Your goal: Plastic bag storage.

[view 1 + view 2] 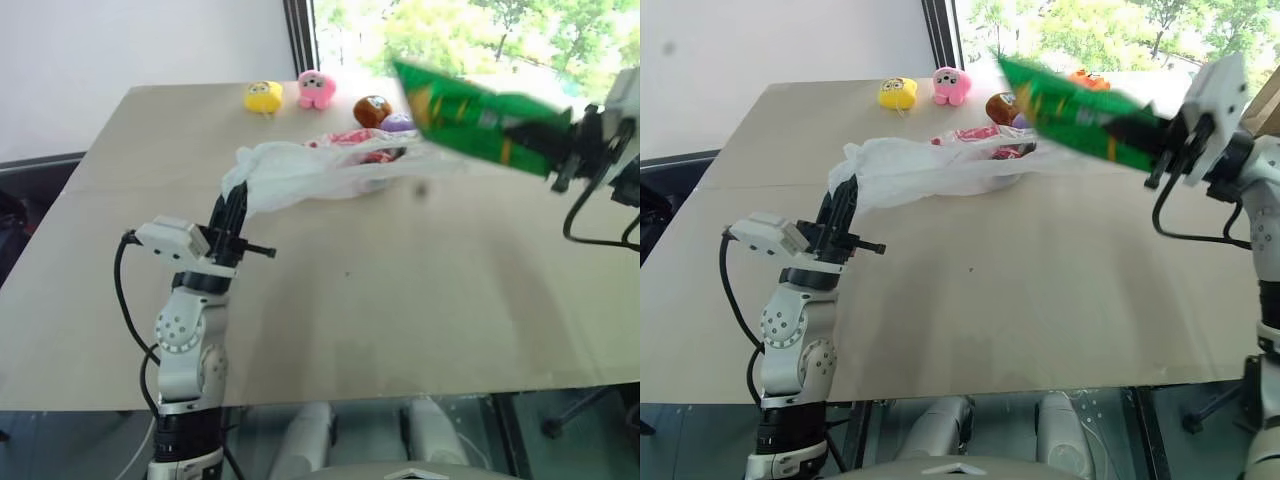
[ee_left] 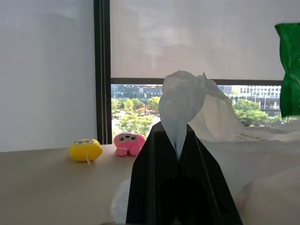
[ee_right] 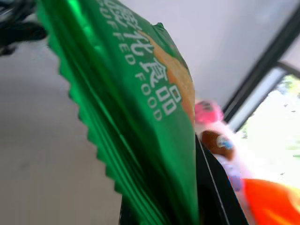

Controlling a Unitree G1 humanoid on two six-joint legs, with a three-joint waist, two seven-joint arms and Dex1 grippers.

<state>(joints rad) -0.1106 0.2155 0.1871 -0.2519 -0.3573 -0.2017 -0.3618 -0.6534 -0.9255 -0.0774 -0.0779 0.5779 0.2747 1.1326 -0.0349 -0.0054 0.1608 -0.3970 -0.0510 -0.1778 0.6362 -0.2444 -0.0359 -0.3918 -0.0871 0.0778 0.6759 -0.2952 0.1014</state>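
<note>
Beige laminate covers the table (image 1: 330, 330), the widest thing in sight, and everything else is placed from it. Across its far half lies the plastic bag (image 1: 310, 170), crinkly white film with red print, one end lifted off the surface and the rest trailing back toward the far edge. That raised end is pinched in the left gripper (image 1: 232, 205), whose black fingers are closed on a twist of film; the likely purpose is to hold the mouth up and open so things can go inside. The left arm stands upright over the table's near left part, wrist angled up and forward.

Above the table's far right corner hangs the green chips packet (image 1: 1080, 115), clamped at one end by the right gripper (image 1: 1168, 150), fingers closed tight on it. The right arm reaches in from the side, gripper roughly level and pointing toward the bag, so the packet seems meant for the bag's opening.

Along the far edge sit five small toys: a brown one (image 1: 372, 109) and a purple one (image 1: 397, 123) just behind the bag, a pink one (image 1: 316, 89) and a yellow one (image 1: 263, 96) further left, an orange one further right.
</note>
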